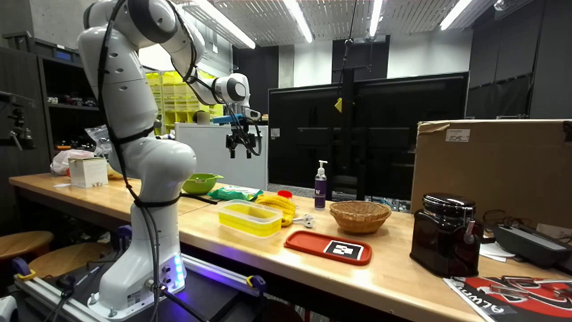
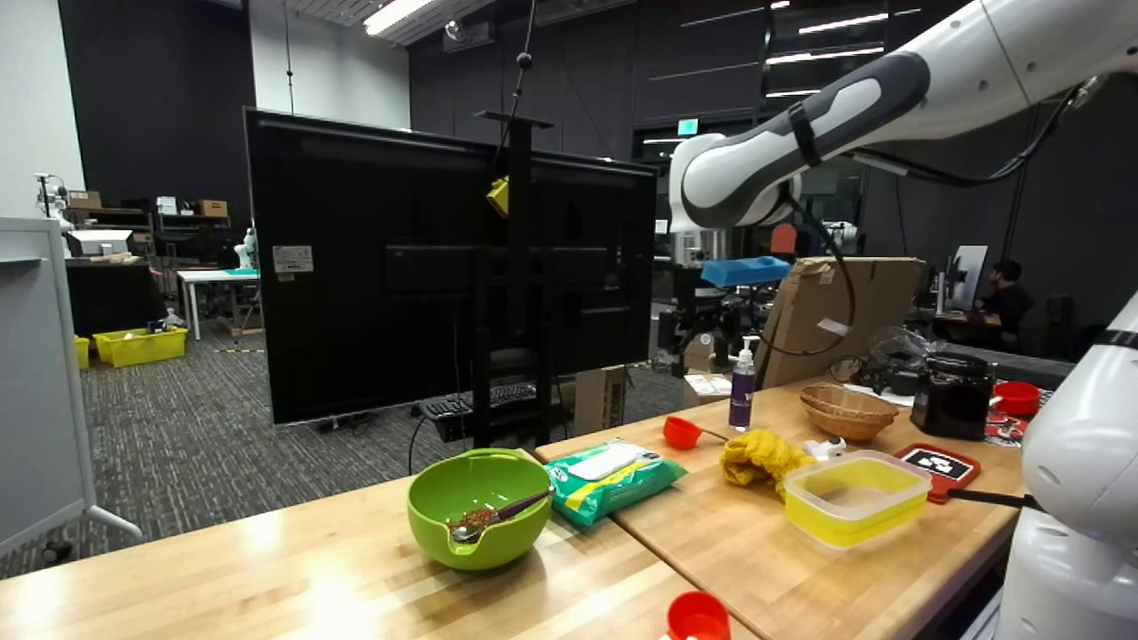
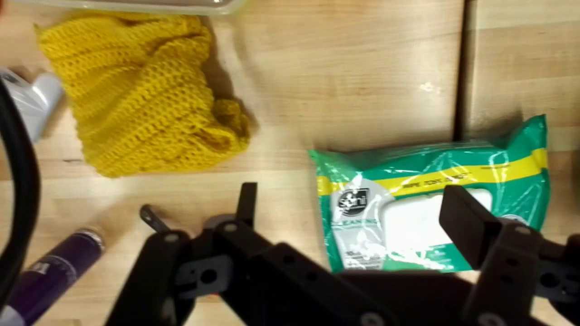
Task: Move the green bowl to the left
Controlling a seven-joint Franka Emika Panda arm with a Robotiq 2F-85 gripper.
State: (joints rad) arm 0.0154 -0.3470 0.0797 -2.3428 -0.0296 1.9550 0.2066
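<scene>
The lime-green bowl [image 1: 199, 183] stands upright on the wooden table, partly hidden behind the arm in an exterior view. It shows whole in an exterior view [image 2: 498, 553], with a dark-handled spoon and some brownish bits inside. The bowl is out of view in the wrist view. My gripper [image 1: 240, 154] points down, high above the table, apart from the bowl. In the wrist view my gripper [image 3: 348, 194] has its fingers wide apart with nothing between them, over the green wipes pack [image 3: 358, 246]. The gripper is dark and partly hidden by cables in an exterior view [image 2: 689, 351].
The wipes pack [image 2: 613, 480] lies right beside the bowl. A yellow cloth [image 3: 140, 99], a yellow container [image 1: 250, 223], a purple pump bottle [image 1: 320, 190], a basket [image 1: 360, 219] and a red tray [image 1: 308, 243] are further along. A red cup [image 2: 698, 616] stands near the bowl.
</scene>
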